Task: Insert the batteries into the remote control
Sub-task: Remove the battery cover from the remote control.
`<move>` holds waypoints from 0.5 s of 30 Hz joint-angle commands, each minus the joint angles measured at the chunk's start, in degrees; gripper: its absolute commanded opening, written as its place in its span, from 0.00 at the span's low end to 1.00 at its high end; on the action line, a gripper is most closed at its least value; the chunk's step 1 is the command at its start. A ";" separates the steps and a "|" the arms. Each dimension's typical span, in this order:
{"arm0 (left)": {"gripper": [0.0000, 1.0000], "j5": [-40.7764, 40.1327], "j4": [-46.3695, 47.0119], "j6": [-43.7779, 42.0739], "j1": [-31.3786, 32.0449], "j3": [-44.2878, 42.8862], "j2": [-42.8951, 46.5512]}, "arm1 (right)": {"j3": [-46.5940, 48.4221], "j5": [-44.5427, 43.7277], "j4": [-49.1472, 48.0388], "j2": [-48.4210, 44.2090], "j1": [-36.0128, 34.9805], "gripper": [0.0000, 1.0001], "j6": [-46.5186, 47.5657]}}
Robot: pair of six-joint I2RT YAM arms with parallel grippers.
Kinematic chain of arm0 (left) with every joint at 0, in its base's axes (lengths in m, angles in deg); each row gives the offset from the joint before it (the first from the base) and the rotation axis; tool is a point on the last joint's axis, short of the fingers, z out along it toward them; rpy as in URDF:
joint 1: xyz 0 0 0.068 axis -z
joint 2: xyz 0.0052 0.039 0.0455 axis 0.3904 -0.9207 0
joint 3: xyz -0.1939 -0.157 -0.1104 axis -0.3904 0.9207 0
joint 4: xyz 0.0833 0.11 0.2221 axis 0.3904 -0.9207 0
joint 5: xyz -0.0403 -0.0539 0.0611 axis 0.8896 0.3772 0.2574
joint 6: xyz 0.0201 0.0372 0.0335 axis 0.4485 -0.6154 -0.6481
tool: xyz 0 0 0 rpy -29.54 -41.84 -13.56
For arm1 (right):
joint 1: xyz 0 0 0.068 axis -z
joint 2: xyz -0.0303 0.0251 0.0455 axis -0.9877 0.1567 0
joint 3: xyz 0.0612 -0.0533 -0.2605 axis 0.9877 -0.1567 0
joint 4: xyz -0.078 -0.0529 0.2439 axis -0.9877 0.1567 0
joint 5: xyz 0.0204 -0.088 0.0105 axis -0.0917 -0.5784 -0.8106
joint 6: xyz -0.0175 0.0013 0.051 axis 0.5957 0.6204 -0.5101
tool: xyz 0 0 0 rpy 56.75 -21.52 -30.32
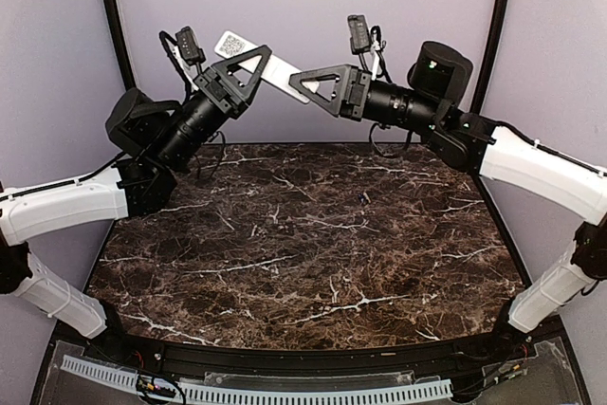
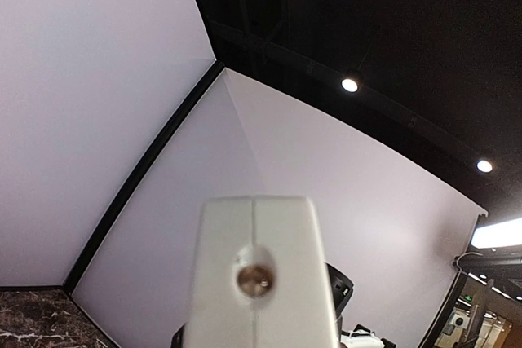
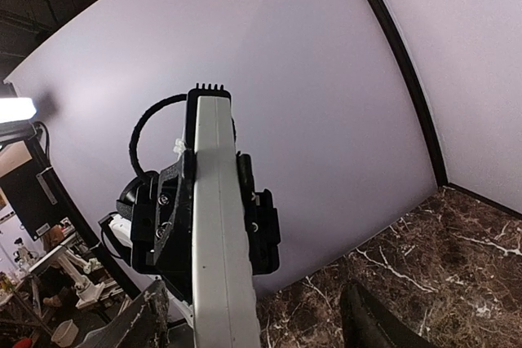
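Observation:
High above the back of the table, my left gripper (image 1: 254,59) is shut on the remote control (image 1: 280,73), a slim white bar with a QR sticker on its upper end. In the left wrist view the remote control (image 2: 254,283) fills the lower middle end-on, showing a small metal spot. My right gripper (image 1: 302,82) is at the bar's lower end. In the right wrist view the remote control (image 3: 218,226) runs edge-on between my right gripper's (image 3: 253,303) open fingers, with a gap to the right finger (image 3: 371,323). A tiny dark speck (image 1: 361,197) lies on the marble; I cannot tell whether it is a battery.
The dark marble table (image 1: 303,253) spreads below both raised arms. Lilac walls with black corner posts (image 1: 112,16) close the back and sides. A white perforated rail (image 1: 256,391) runs along the near edge.

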 commanded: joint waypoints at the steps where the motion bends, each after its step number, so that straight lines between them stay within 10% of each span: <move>1: 0.00 0.43 3.38 0.22 0.44 0.37 -0.06 | 2.20 1.93 -4.58 1.04 0.23 0.66 -1.29; 15: 0.00 0.59 4.23 0.93 0.45 0.24 -0.61 | 3.41 4.15 -4.10 3.22 0.37 0.22 -1.73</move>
